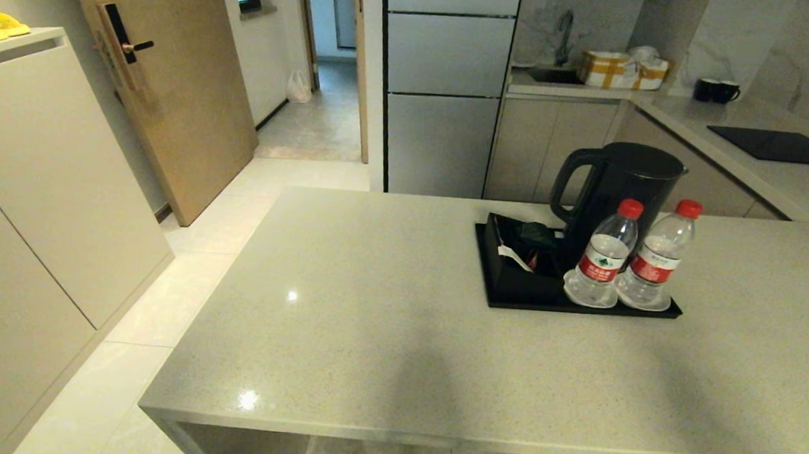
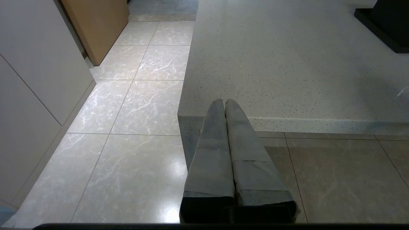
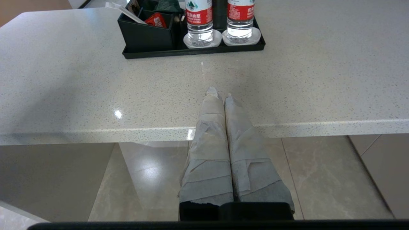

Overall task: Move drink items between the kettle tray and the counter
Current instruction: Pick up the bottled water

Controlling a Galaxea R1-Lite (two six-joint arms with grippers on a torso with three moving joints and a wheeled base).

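Nothing lifted yet, by the look of it; both small clear plastic water bottles with red caps and red-and-white labels, the left-hand bottle (image 1: 602,259) and the right-hand bottle (image 1: 656,259), stand upright on the flat rectangular black kettle tray (image 1: 486,282), each on its own round white coaster, just beside one another along the tray's near edge; behind them rises the black electric kettle (image 1: 621,182), and to their left a black organiser box (image 1: 516,260) holding sachets sits on the same tray; the tray itself rests on the large light grey speckled stone counter (image 1: 369,324), toward its far right part; so the step in hand reads as the opening one, before any reach; the left gripper (image 2: 224,102) hangs low by the counter's near corner with its grey wrapped fingers pressed together and holding nothing; the right gripper (image 3: 219,94) sits at the near edge facing the tray, fingers likewise closed on nothing; neither arm shows from the head camera; the next move, I'd judge, belongs to the right gripper, since the bottles lie straight ahead of it: spread the fingers, rise above the counter edge, advance to a bottle and close around its labelled middle; the bottles look light, smooth and tall for their base, so a nudge could tip one into its neighbour or the kettle.
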